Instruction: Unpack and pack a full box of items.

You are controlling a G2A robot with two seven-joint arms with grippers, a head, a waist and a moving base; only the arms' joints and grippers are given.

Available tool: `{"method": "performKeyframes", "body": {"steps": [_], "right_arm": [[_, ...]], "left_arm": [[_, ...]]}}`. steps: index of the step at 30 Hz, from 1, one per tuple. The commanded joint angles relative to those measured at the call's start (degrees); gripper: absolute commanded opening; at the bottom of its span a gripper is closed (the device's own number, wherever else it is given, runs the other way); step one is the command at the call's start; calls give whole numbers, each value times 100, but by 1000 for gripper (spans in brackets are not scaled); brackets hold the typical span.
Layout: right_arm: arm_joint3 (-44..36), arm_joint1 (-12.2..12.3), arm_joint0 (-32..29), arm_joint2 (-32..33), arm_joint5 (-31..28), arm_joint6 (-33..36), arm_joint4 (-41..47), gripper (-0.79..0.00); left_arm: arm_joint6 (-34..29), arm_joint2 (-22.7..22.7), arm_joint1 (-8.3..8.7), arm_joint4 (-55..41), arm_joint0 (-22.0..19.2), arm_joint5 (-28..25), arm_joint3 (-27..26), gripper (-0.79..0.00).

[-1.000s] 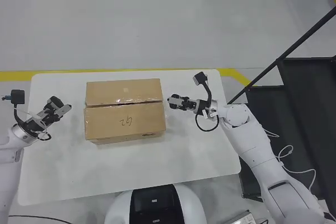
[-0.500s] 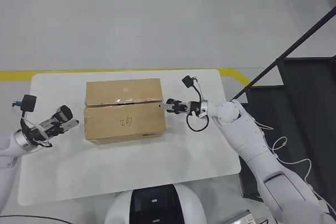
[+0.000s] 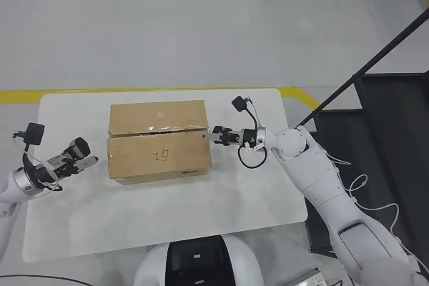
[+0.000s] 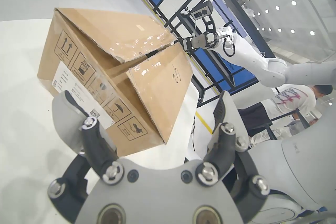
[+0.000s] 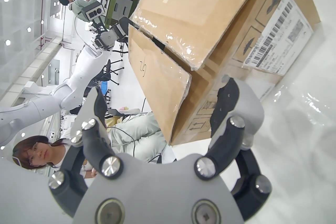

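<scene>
The white table [image 3: 164,214] carries a cardboard box [image 3: 159,141] near its middle, toward the far edge. The box's two top flaps meet along a taped seam that gapes slightly. The right end effector [image 3: 216,136], fingers spread, sits just beside the seam's right end. The left end effector [image 3: 88,156], also spread, hovers left of the box, apart from it.

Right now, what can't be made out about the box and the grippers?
- Box contents: flaps, though slightly raised, still cover the inside; seam gap shows only dark.
- Right gripper touching the box end or not: too small in top view, far off in left wrist view.
- Tape on the seam holding or cut: glare in both wrist views.
- Box underside: against the table.
</scene>
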Motion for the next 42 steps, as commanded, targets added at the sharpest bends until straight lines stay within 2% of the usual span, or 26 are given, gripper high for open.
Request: {"method": "performKeyframes", "body": {"steps": [1, 7, 12, 16, 21, 24, 29, 33, 42], "right_arm": [[0, 0, 0, 0, 0, 0, 0, 0], [-232, 23, -124, 19, 124, 220, 238, 0], [-538, 124, -244, 244, 181, 780, 568, 0], [-643, 163, -263, 309, 222, 1112, 841, 0], [-357, 106, -1, 128, 188, 998, 880, 0], [-30, 52, 211, -20, 136, 784, 747, 0], [418, -35, 474, -241, 3, 596, 671, 0], [621, -69, 579, -335, -61, 625, 695, 0], [586, -122, 610, -522, -158, 1082, 1087, 0]], "left_arm": [[0, 0, 0, 0, 0, 0, 0, 0], [-144, 121, 18, -66, 57, 145, -250, 0], [-516, 333, 241, -361, 67, 516, -548, 0], [-559, 499, 484, -1224, 94, 559, -687, 0], [-782, 725, 713, -2764, -16, 781, -652, 0], [-923, 840, 796, -3115, -135, 921, -530, 0], [-888, 1049, 853, -3116, -377, 888, -59, 0], [-758, 1286, 823, -3111, -617, 758, 318, 0], [-610, 1741, 737, -3183, -1001, 610, 748, 0]]}}
